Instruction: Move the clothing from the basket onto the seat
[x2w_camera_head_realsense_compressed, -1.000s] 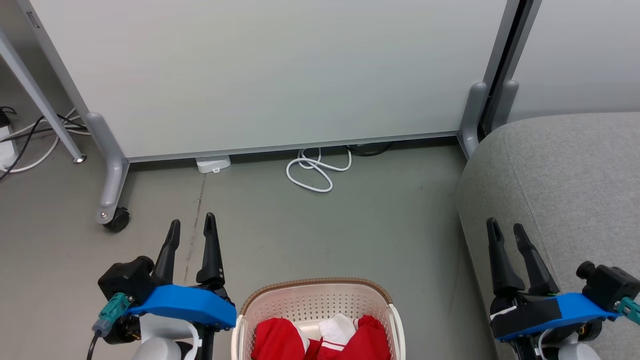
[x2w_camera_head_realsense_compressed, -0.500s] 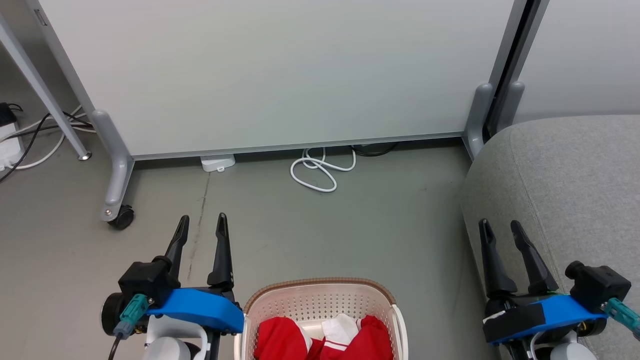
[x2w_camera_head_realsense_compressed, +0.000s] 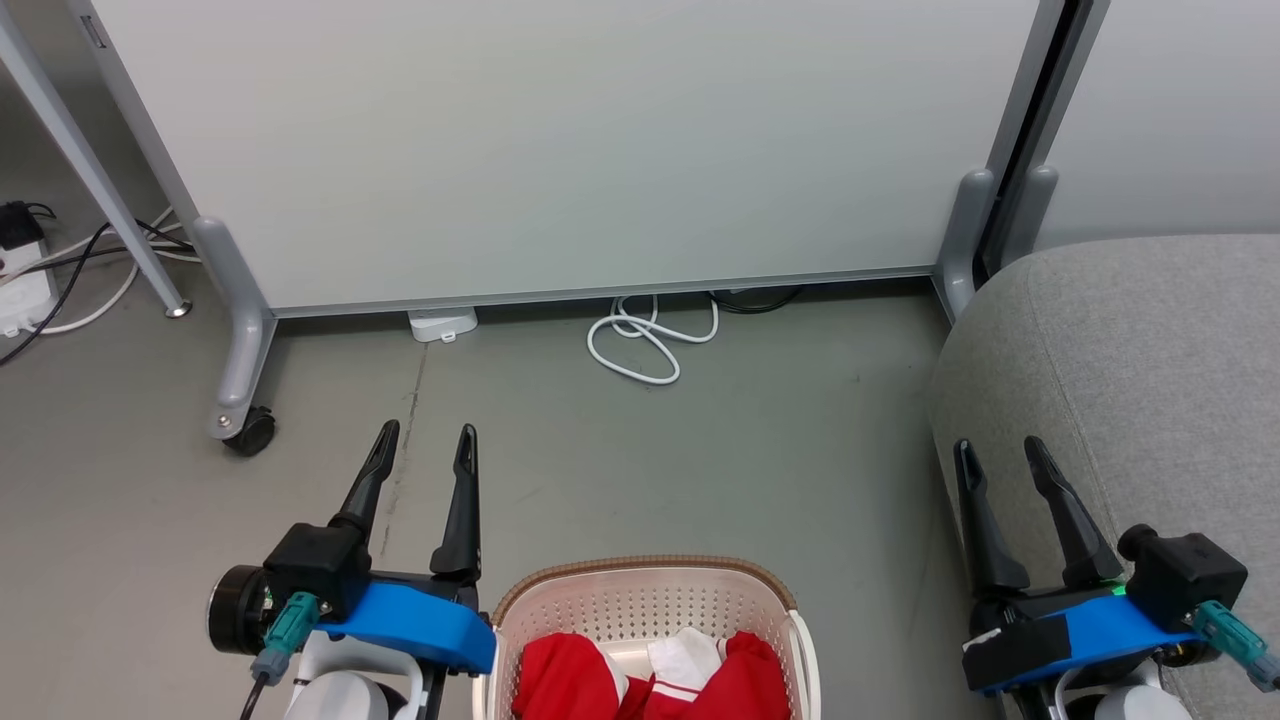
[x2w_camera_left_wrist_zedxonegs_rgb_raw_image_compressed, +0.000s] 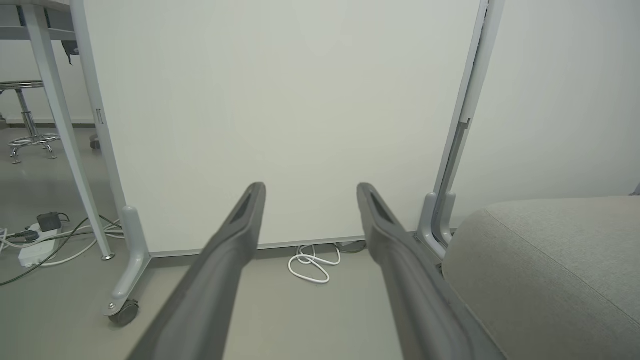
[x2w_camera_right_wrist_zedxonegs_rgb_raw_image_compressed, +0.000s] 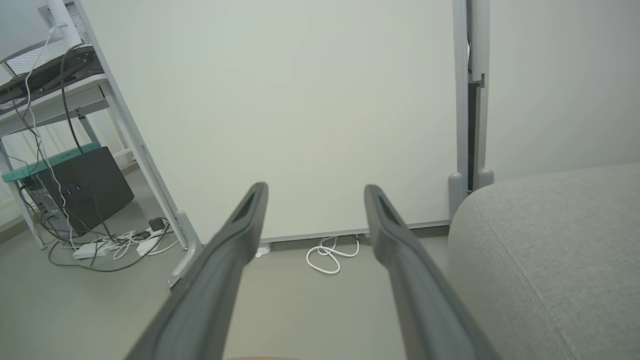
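We held the left gripper (x2w_camera_head_realsense_compressed: 428, 432) beside the basket (x2w_camera_head_realsense_compressed: 640, 565) and the right gripper (x2w_camera_head_realsense_compressed: 997, 445) by the seat (x2w_camera_head_realsense_compressed: 1150, 350), both open and empty, poised for the clothing (x2w_camera_head_realsense_compressed: 570, 675).

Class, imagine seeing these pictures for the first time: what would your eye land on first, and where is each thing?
The bright red clothing in the cream basket, bottom centre of the head view, stands out most. Next comes the big grey seat at the right. The left gripper and right gripper, both open and empty, rise on either side of the basket.
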